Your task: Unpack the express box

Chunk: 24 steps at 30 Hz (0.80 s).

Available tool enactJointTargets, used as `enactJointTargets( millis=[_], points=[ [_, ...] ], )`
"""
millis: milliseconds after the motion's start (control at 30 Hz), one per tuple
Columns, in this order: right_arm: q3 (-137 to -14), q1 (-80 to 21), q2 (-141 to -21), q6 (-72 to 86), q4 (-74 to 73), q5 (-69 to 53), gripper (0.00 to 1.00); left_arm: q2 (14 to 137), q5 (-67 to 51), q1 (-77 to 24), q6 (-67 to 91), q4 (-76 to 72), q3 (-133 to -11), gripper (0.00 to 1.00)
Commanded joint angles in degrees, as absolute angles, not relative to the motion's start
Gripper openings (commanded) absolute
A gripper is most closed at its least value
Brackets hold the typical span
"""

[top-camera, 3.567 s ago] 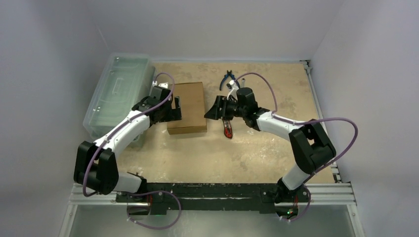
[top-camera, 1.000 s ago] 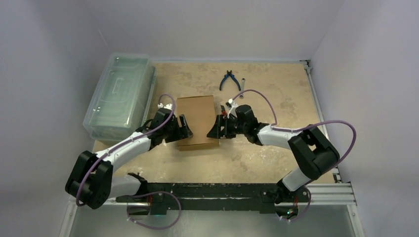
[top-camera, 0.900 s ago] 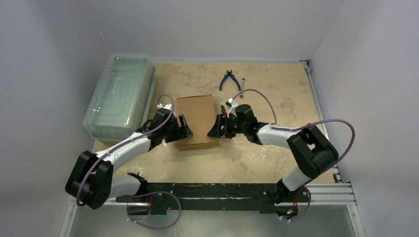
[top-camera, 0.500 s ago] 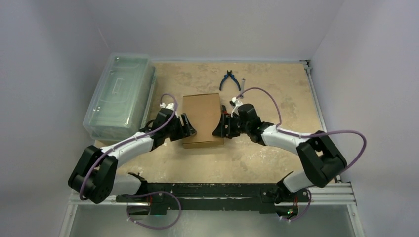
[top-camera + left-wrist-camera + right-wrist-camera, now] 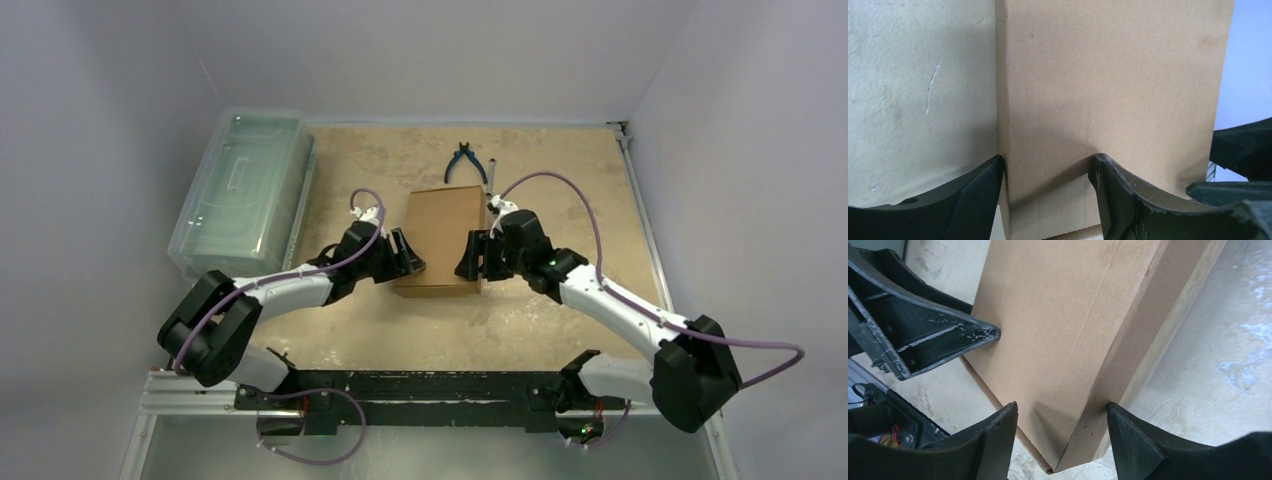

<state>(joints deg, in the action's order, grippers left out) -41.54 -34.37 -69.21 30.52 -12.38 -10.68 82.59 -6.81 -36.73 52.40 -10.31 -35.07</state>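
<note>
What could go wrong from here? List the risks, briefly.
1. The left gripper and right gripper hold the express box only at its near end, so it may twist or slip free.
2. The pliers lie just beyond the box's far edge; a push that way could knock them.

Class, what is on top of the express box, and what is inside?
On the express box, lid closed: one finger of the left gripper, one of the right gripper, nothing else. Its contents are hidden.
</note>
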Motion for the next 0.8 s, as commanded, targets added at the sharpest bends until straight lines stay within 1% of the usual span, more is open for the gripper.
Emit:
enactJointTargets(
  millis=[0,167,333,433,500,600,700,767],
  points=[
    [-49.82,-37.44,-64.78,33.55,-1.47,-23.42,0.67,87.06,-12.76,-41.00,55.45,-15.03,-35.50,0.63],
    [-49.67,-37.42,-65.01,34.10,-2.08,-21.61,0.68,86.79,-10.76,-41.03,53.78,-11.95,-36.30,0.68],
    [-50.81,-37.45,-64.57,35.24,-1.11,-21.83,0.68,87.31,-10.75,-40.98,53.95,-11.77,-35.31,0.67],
    [-51.60,-37.45,-62.54,35.68,-3.57,-16.51,0.69,86.92,-9.29,-40.96,53.12,-9.78,-35.40,0.68],
    [-49.03,-37.38,-60.06,37.92,-2.30,-13.16,0.72,85.97,-7.98,-41.00,52.57,-8.36,-35.42,0.68],
    [-41.91,-35.87,-56.45,39.83,2.60,-8.85,0.79,84.80,-6.33,-40.98,51.97,-6.90,-35.34,0.68],
    [-38.85,-32.37,-56.87,40.01,5.68,-13.10,0.85,85.51,-6.46,-41.00,52.17,-7.15,-35.03,0.68],
    [-40.96,-29.70,-58.43,38.31,2.71,-14.77,0.87,86.84,-6.84,-40.97,52.49,-7.58,-34.85,0.68]
  ],
)
